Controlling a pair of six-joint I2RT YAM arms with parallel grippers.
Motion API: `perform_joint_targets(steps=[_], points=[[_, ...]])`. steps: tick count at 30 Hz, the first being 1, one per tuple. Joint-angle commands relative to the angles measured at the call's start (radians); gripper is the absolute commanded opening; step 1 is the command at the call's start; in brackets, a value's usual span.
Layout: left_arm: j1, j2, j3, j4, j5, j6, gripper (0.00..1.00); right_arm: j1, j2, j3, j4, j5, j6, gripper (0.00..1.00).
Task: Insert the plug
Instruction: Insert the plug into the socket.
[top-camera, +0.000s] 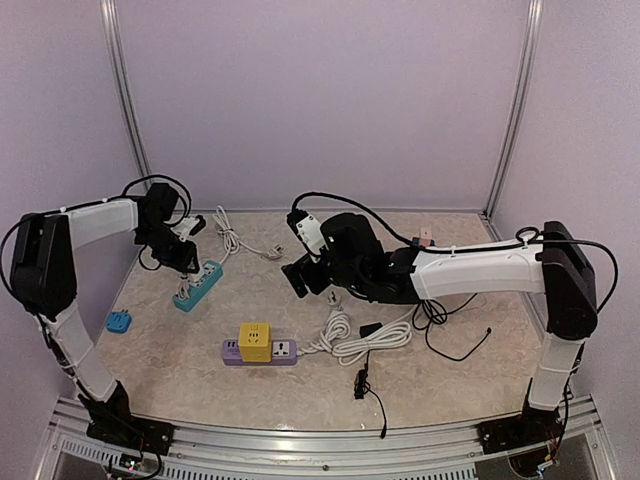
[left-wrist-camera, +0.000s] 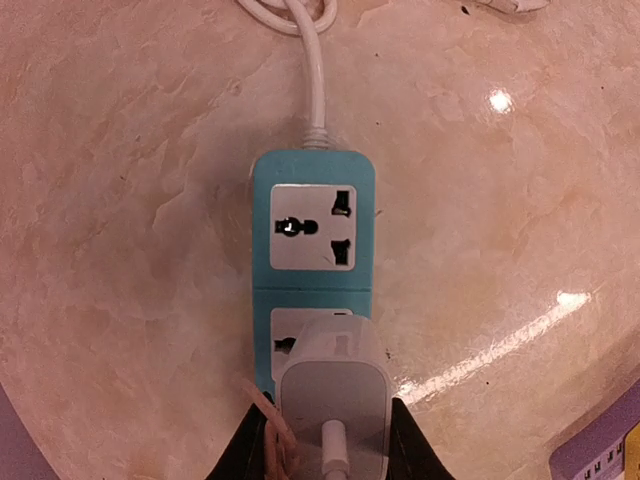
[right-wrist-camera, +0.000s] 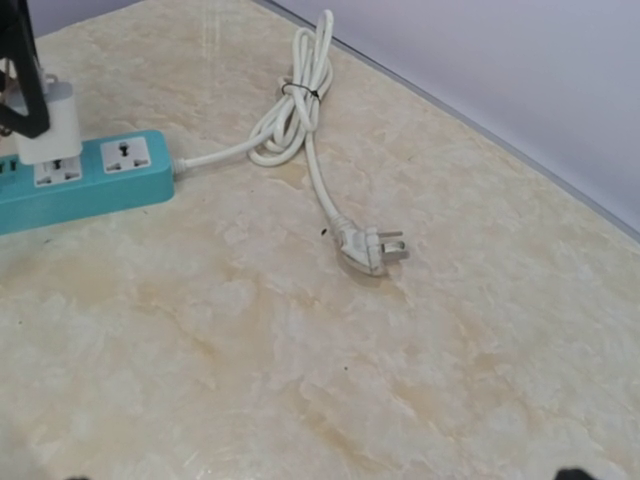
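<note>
**Left arm holds charger above teal strip; right arm waits open**

The left gripper (left-wrist-camera: 330, 452) is clamped on a white charger plug (left-wrist-camera: 333, 395), one dark finger (left-wrist-camera: 248, 450) on each side of its body. The charger is held upright just above the teal power strip (left-wrist-camera: 312, 165), over the second socket from the cord end. In the right wrist view its base is still clear of the strip's face. The pins are not yet seated. In the left wrist view, the socket at 12 o'clock from the charger is uncovered.

From above, the strip lies toward 9 o'clock on the marbled table (top-camera: 470, 375). Its white cord (right-wrist-camera: 300, 110) runs off toward 12 o'clock in a tied bundle. The cord's own wall plug (right-wrist-camera: 372, 247) lies loose on the tabletop, connected to nothing.

The right gripper (top-camera: 300, 275) hovers near the table's centre, at 3 o'clock from the strip, with its jaws spread wide and nothing between them.

At 6 o'clock from that gripper sits a purple power strip (top-camera: 285, 352) carrying a yellow cube adapter (top-camera: 255, 340). A coiled white cable (top-camera: 345, 338) lies just beside it at 3 o'clock. A small blue adapter (top-camera: 118, 321) lies alone at the table's 9 o'clock edge, and a black cable (top-camera: 362, 385) lies toward 6 o'clock.
</note>
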Motion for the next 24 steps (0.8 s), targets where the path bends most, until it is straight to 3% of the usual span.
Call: perform_joint_targets(steps=[1, 15, 24], points=[[-0.015, -0.024, -0.036, 0.003, -0.004, -0.006, 0.00, 0.003, -0.012, 0.004, -0.008, -0.008, 0.011, 1.00], [-0.048, -0.011, -0.156, 0.127, -0.117, 0.028, 0.00, 0.003, -0.024, -0.008, -0.006, -0.001, 0.008, 1.00], [-0.039, 0.053, -0.189, 0.086, -0.151, 0.028, 0.00, 0.003, -0.027, -0.015, -0.004, 0.002, 0.010, 1.00]])
